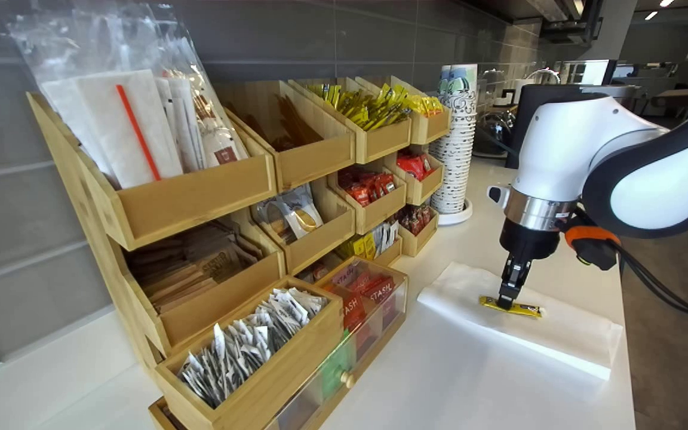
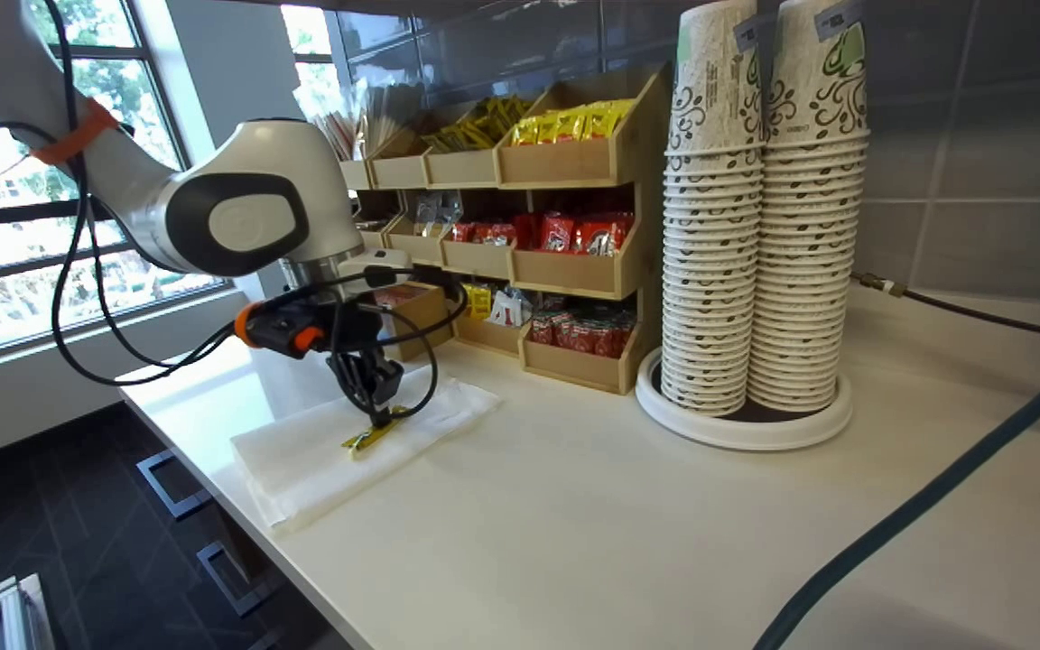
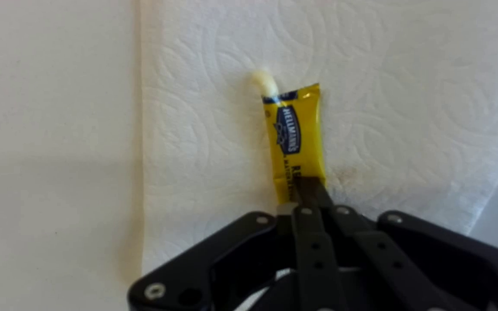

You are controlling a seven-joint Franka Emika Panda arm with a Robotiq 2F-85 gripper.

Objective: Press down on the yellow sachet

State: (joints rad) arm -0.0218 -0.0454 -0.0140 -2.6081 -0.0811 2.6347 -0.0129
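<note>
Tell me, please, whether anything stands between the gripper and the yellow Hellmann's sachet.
Nothing visible does: the gripper, closed, meets the yellow Hellmann's sachet directly, near the end opposite the pale filling.

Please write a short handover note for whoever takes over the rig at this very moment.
End effector: shut, its tip down on the yellow sachet, towards one end.
Things: the sachet lies on the white paper towel, which rests on the counter.
Done: contact made; pale filling pokes out of the sachet's far end.
Left: probably press further if more should come out, then lift clear. How hard it presses, the pictures do not show.
</note>
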